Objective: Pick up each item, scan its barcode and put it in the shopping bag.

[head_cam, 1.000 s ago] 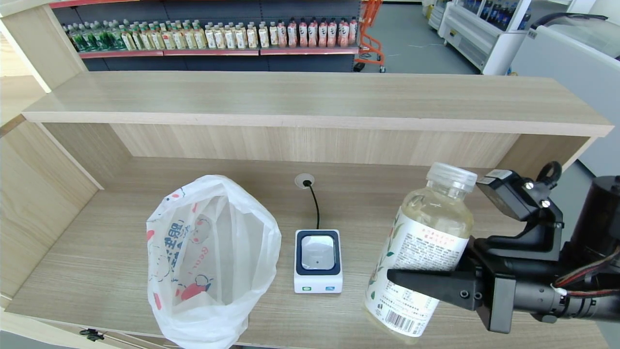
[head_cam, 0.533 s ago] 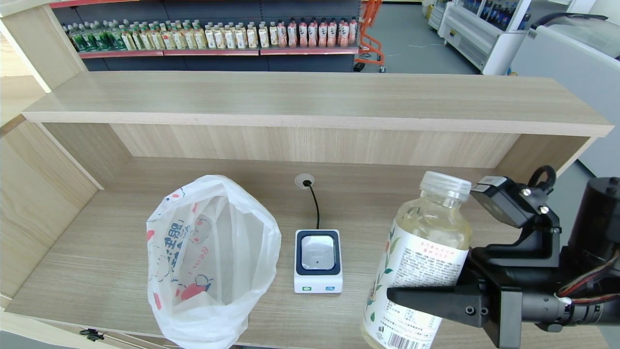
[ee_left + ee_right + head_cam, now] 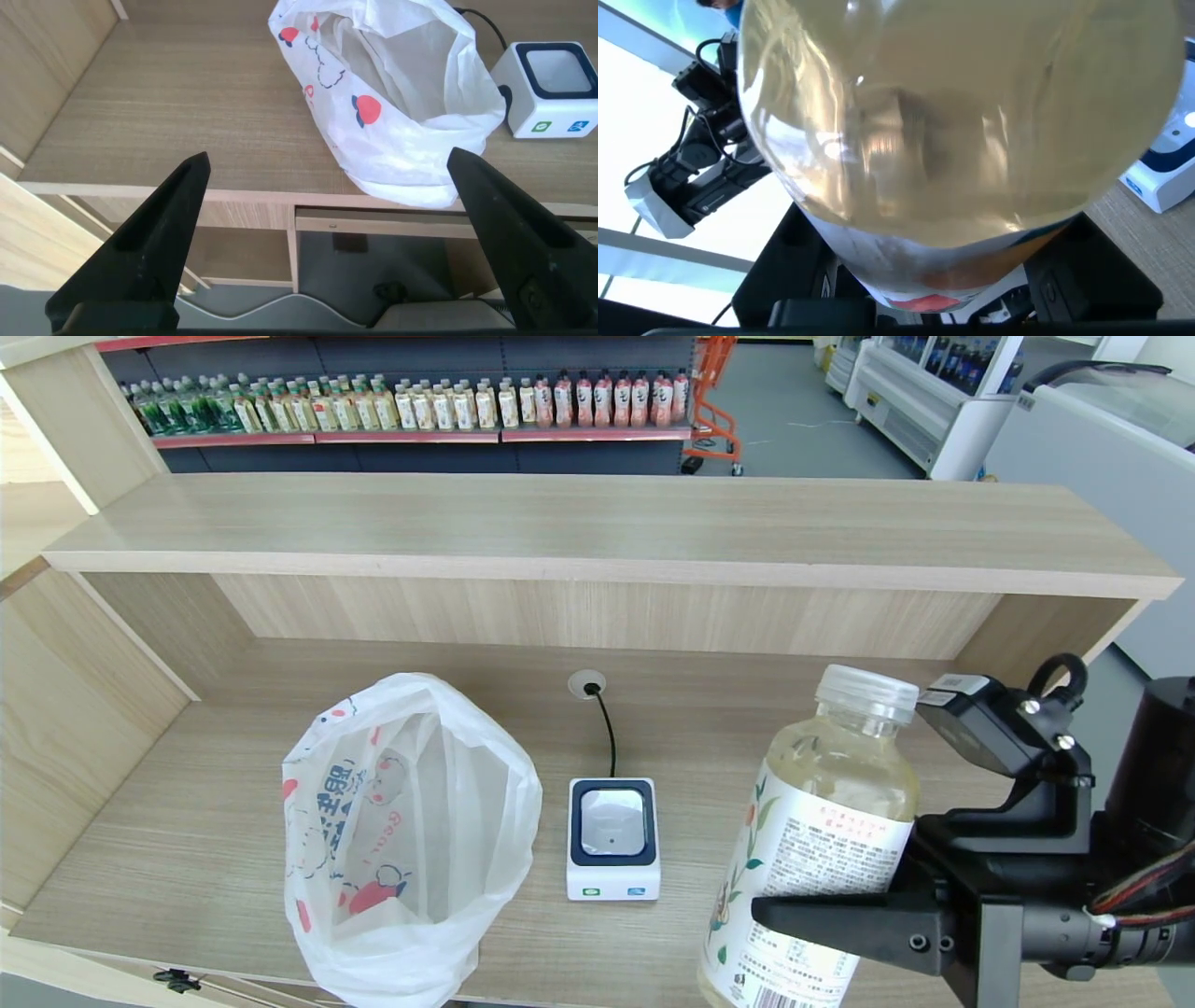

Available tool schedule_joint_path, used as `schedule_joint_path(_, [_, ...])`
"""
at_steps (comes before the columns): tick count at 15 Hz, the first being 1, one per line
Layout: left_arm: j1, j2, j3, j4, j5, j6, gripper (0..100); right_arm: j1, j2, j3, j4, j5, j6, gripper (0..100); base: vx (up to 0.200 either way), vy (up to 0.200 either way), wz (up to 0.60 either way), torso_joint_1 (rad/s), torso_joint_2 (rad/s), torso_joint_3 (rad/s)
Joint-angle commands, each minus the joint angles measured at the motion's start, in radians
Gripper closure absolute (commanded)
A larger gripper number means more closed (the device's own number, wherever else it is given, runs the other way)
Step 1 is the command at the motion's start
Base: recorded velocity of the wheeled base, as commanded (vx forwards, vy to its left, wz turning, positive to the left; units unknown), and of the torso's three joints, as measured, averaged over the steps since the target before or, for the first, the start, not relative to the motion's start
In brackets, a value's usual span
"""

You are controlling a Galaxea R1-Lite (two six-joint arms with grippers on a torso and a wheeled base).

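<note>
Right gripper (image 3: 812, 905) pinches tilted bottle (image 3: 831, 803), right of scanner (image 3: 612, 840). Scanner stands between bottle and open bag (image 3: 373, 821) on counter (image 3: 187, 831). Left gripper (image 3: 329, 163) spread wide, before bag.

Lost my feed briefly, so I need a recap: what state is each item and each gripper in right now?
scanner: window facing up, uncovered.
bottle: capped, slightly tilted, gripped, right of the scanner.
shopping bag: standing on the counter, mouth open.
right gripper: shut on the bottle.
left gripper: open, empty.
</note>
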Motion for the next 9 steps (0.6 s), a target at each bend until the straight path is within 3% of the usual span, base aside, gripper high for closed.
schedule_joint_path(1, [0.0, 0.002, 0.0, 0.0, 0.0, 0.0, 0, 0.0, -0.002, 0.001, 0.005, 0.0, -0.001, 100, 0.0, 0.0, 0.0, 0.0, 0.0, 0.0])
schedule_joint_path(9, [0.0, 0.002, 0.0, 0.0, 0.0, 0.0, 0, 0.008, 0.027, 0.013, 0.005, -0.001, -0.019, 100, 0.0, 0.0, 0.0, 0.0, 0.0, 0.0])
